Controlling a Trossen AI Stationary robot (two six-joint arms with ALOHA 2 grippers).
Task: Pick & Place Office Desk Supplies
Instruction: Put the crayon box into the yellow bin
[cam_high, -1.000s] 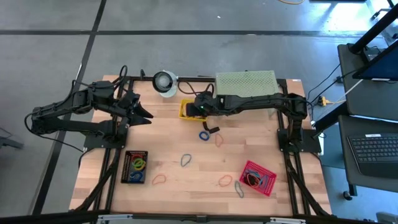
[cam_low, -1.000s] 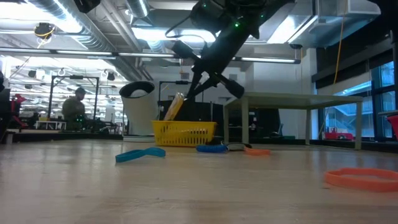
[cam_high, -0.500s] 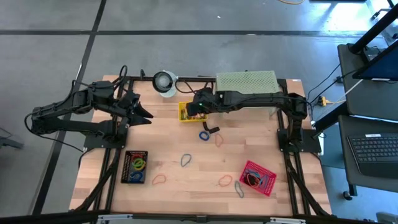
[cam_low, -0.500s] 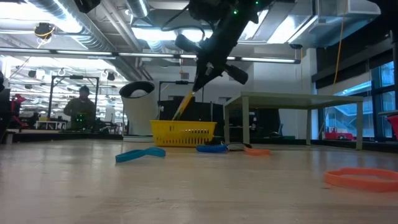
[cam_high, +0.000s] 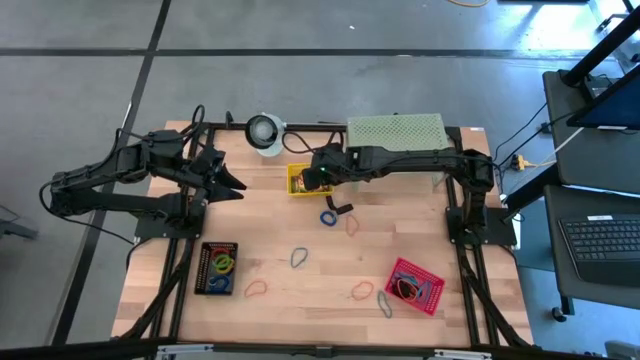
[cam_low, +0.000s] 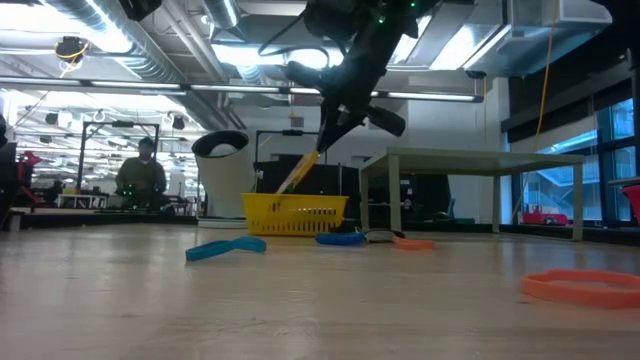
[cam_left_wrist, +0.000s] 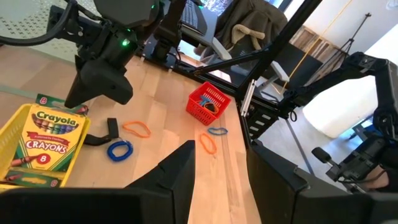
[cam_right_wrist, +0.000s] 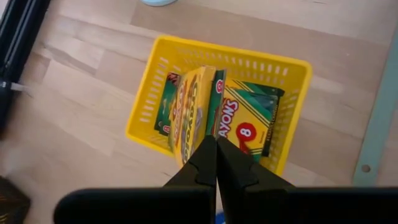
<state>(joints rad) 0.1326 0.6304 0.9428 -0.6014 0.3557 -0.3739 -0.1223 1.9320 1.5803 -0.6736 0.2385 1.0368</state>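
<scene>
Right gripper (cam_right_wrist: 216, 152) jaws shut above yellow basket (cam_right_wrist: 149, 99), pinching the edge of a tilted crayon box over 2 crayon boxes (cam_right_wrist: 239, 121); left gripper (cam_left_wrist: 221, 171) jaws parted, empty.

Yellow basket (cam_right_wrist: 155, 93) – yellow-and-green crayon boxes (cam_right_wrist: 239, 121) – red basket (cam_high: 415, 285)
</scene>
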